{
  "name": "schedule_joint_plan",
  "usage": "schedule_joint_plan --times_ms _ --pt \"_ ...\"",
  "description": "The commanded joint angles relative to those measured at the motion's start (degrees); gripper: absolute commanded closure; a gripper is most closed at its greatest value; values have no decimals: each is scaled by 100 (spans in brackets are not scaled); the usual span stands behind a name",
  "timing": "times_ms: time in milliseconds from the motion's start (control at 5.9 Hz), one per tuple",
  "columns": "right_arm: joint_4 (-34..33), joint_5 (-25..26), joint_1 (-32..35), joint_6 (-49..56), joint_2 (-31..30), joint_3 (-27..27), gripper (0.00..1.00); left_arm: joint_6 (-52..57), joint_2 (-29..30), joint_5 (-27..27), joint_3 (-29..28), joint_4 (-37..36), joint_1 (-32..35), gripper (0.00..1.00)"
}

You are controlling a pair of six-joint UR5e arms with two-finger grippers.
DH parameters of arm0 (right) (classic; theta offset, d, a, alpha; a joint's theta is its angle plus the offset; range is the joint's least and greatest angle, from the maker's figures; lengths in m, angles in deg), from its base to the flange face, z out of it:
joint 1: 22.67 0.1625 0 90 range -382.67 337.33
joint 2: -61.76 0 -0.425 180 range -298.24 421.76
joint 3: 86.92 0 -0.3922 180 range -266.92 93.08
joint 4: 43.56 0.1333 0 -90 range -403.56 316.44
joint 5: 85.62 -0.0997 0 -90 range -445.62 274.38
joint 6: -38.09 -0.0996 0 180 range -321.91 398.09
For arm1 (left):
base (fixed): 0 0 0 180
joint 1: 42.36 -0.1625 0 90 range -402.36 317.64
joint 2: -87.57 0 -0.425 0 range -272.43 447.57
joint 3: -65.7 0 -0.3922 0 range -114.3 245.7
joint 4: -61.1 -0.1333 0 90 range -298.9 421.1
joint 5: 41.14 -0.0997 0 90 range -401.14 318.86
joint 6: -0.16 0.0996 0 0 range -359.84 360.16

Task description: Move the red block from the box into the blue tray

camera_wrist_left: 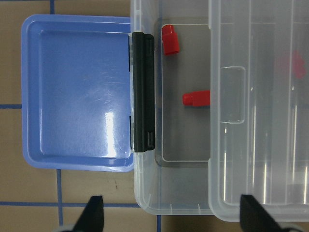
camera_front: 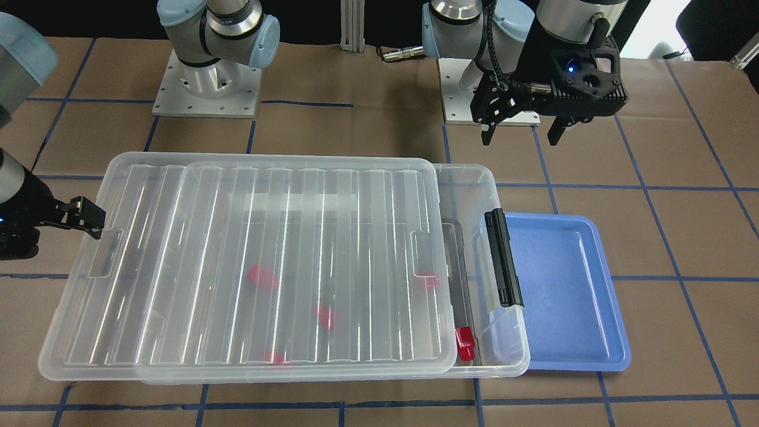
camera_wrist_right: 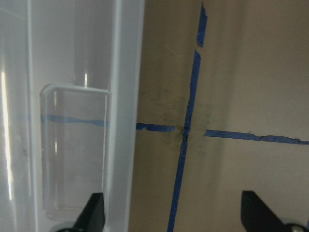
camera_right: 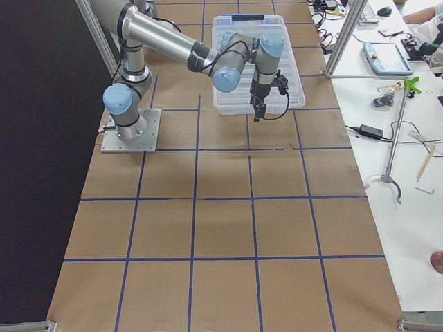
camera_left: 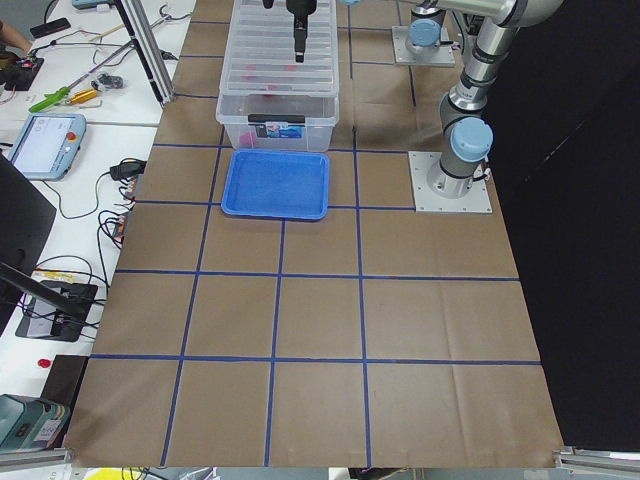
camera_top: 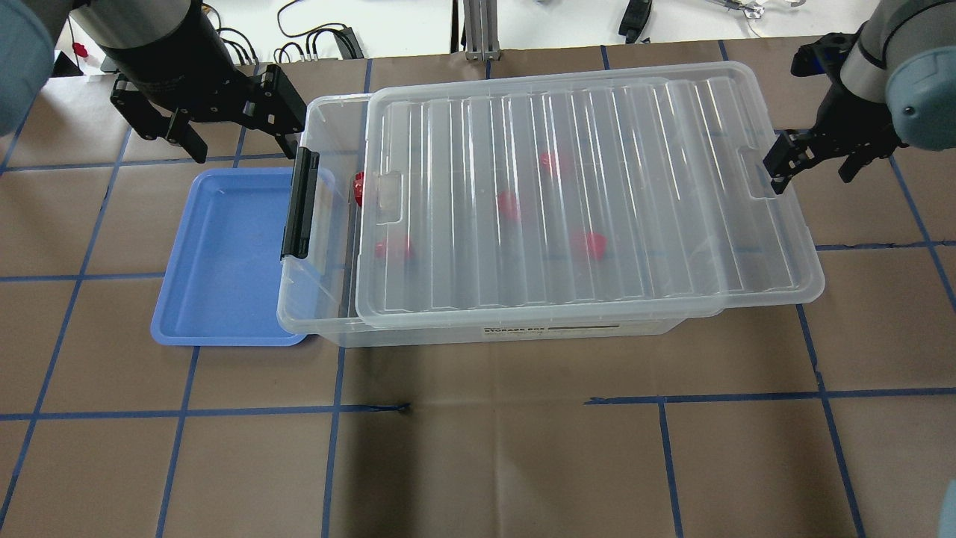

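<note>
Hanging high over the seam where the blue tray (camera_top: 224, 254) meets the box (camera_top: 448, 335), the left hand (camera_top: 243, 149) is released, its two fingers (camera_wrist_left: 94, 215) spread wide apart. The tray lies flat on the desk (camera_top: 478, 463), toward the edge opposite the robot, one long side running under the overhang of the box's rim, just below the black latch (camera_top: 300, 202). The ribbed lid (camera_top: 582, 187) rests on the box but sits shifted toward the desk's right end, leaving a strip of the box uncovered beside the latch. In that strip, on the box floor, lies the red block (camera_wrist_left: 170, 39), near the wall farthest from the robot; a second red block (camera_wrist_left: 196, 98) pokes its stub out from under the lid's edge. Three more red blocks (camera_top: 510, 203) show blurred through the lid. The right hand (camera_top: 812, 170) is at the box's other end, also released, one finger over the lid's rim by its handle tab (camera_wrist_right: 75, 150), the other over bare desk; whether it touches the lid cannot be told.
</note>
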Motion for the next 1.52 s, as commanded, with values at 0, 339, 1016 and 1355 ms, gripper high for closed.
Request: schedule_joint_plan --times_ms 0,339,1016,1355 --pt "-9 149 -497 461 -5 0 0 -39 145 13 25 -9 18 2" --pt "-228 246 -823 690 -6 18 0 -66 164 65 436 -627 53 2" --pt "391 256 -353 -657 -531 359 0 787 331 468 649 -730 176 2" --pt "1838 3 -8 -1433 -804 946 0 3487 480 523 737 -651 246 2"
